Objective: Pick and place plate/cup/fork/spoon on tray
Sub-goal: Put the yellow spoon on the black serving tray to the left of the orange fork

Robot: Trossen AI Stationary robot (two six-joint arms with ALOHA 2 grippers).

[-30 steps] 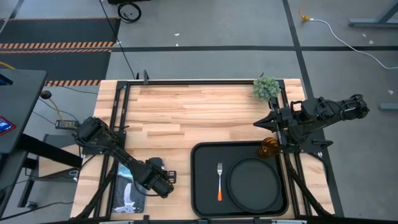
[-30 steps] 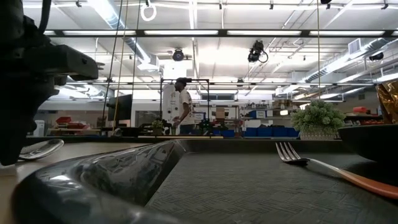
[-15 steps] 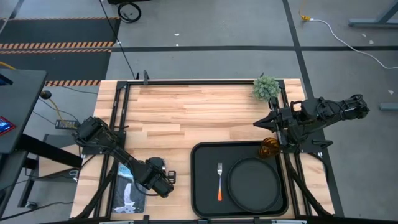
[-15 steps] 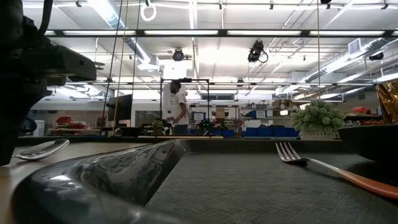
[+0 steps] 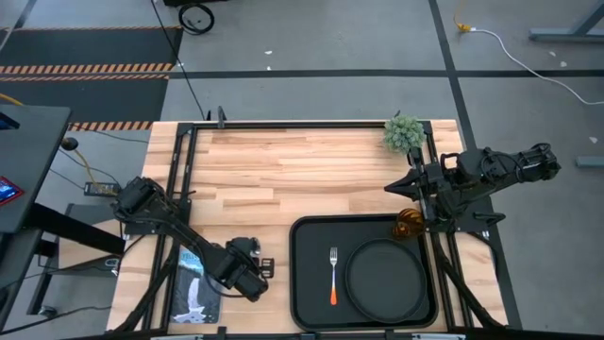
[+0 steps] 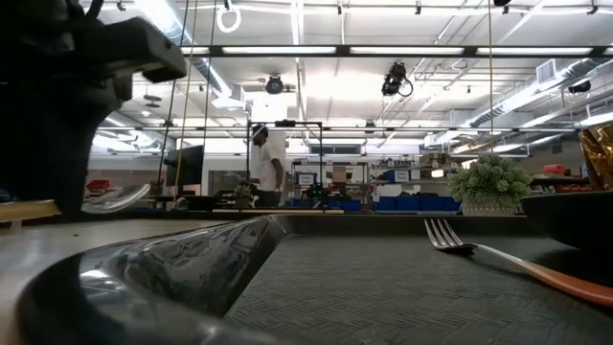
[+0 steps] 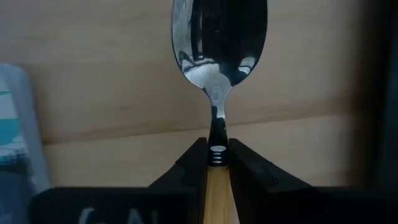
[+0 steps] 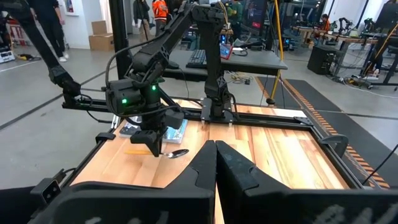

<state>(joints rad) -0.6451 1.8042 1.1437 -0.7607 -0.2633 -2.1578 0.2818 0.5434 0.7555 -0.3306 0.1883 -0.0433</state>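
Note:
The spoon [image 7: 219, 37], with a silver bowl and a yellow-orange handle, is in my left gripper [image 5: 253, 276], which is shut on it at the table's near left, left of the tray [image 5: 300, 283]. The spoon's bowl also shows in the low view [image 6: 115, 198]. The round black plate [image 5: 384, 276] and the fork [image 5: 333, 274] lie in the black tray. The amber cup [image 5: 409, 224] stands at the tray's far right corner. My right gripper [image 5: 390, 189] is shut and empty, above the table just beyond the cup. My left gripper pinches the spoon's handle between its two fingers at the end toward the bowl [image 7: 217, 177], where the yellow part meets the silver neck. The fingers point down across the handle. The bowl sticks out to the side of the fingertips, about level, a little above the table.
A small green plant [image 5: 404, 132] stands at the table's far right corner. A blue and white packet [image 5: 193, 291] lies at the near left edge beside my left arm. A person [image 6: 263, 163] stands in the room beyond the table.
My left gripper has gone up and a little toward the tray with the spoon. The spoon's bowl, which lay on the table, is now lifted clear of it.

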